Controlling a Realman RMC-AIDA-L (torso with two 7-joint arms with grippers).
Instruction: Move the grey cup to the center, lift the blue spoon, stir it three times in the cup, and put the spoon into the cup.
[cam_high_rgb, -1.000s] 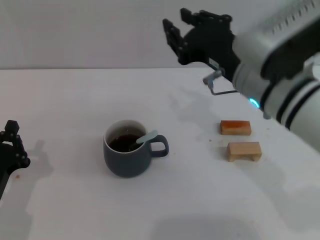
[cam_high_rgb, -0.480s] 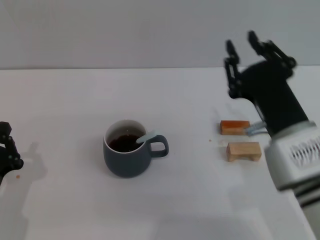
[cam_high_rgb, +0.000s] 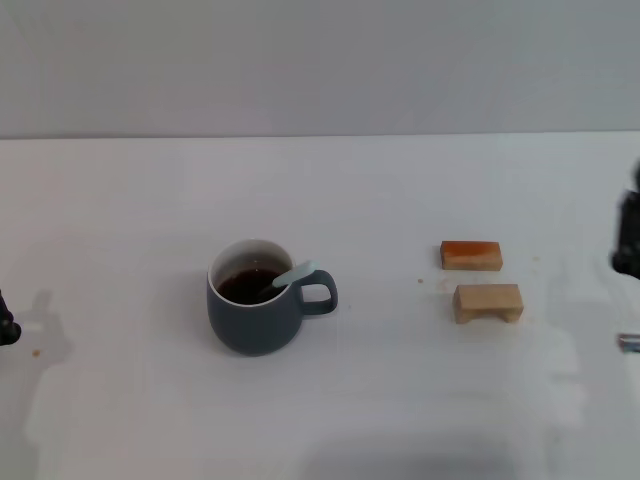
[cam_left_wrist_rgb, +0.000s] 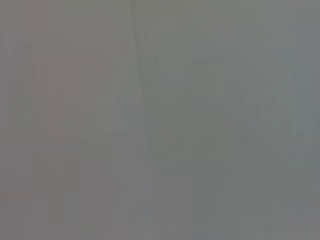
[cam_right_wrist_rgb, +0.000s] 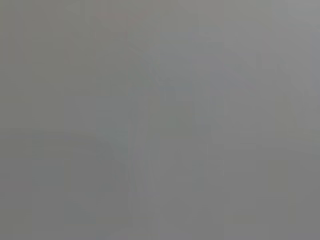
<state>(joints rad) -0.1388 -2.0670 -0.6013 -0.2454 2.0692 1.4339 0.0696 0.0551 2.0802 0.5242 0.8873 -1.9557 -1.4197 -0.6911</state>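
Observation:
The grey cup (cam_high_rgb: 256, 297) stands on the white table, a little left of the middle, handle to the right, with dark brown liquid inside. The blue spoon (cam_high_rgb: 294, 274) rests in the cup, its pale blue handle leaning over the rim above the cup's handle; its bowl is hidden in the liquid. Only a dark sliver of my left gripper (cam_high_rgb: 6, 326) shows at the left edge of the head view, and a dark sliver of my right gripper (cam_high_rgb: 628, 238) at the right edge. Both wrist views show only plain grey.
Two wooden blocks lie to the right of the cup: an orange-topped one (cam_high_rgb: 471, 255) and a pale one (cam_high_rgb: 488, 302) in front of it. The white table (cam_high_rgb: 380, 400) meets a grey wall at the back.
My right arm has swung from above the back of the table out past the right edge. My left gripper has slid further out past the left edge. Cup and spoon are unmoved.

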